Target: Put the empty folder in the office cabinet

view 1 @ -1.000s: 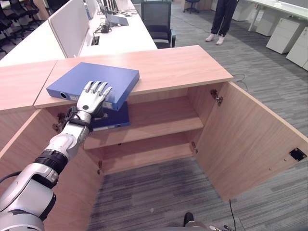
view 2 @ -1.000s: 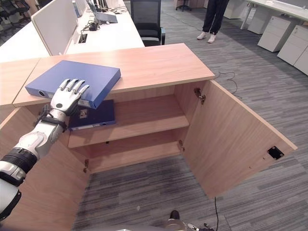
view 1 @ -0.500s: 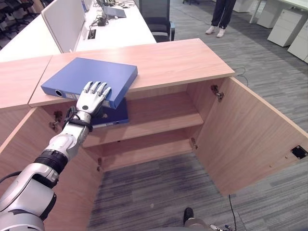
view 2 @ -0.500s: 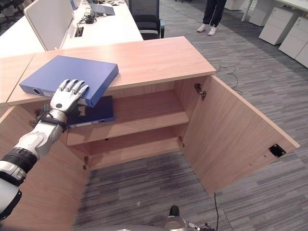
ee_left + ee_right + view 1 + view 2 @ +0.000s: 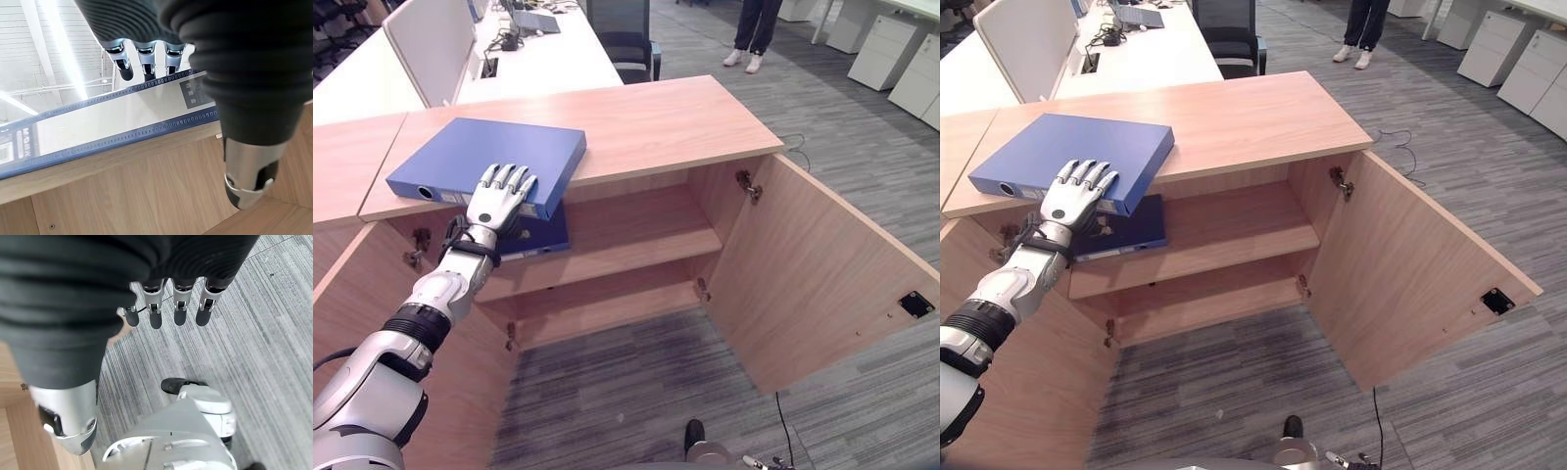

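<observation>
**Folder on cabinet top, left hand resting on its near edge**

Carpet [image 5: 636, 392] is showing nearest, grey and striped. Right hand [image 5: 166, 308] is hanging over it in its own wrist view, fingers straight and loose, gripping nothing. Cabinet door [image 5: 813, 284] is standing wide open on the right side. Left hand [image 5: 499, 201] is reaching up from the lower left and lying on the near edge of the blue folder [image 5: 489, 162]. Fingers [image 5: 514, 178] are laid flat and straight on the folder's top cover; thumb [image 5: 249, 181] is sitting below the cabinet top, not touching the folder's spine as far as the wrist view is showing, so no closed grip is visible. Folder is lying flat on the office cabinet [image 5: 656, 122] top, left part, its near corner jutting over the front edge. Second, darker blue folder [image 5: 538, 235] is lying on the upper shelf [image 5: 636, 240] just below it. Lower shelf [image 5: 607, 304] is sitting beneath. Farther back, white desk [image 5: 548, 64], office chair [image 5: 626, 44] and a person's legs [image 5: 752, 29] are showing.
</observation>
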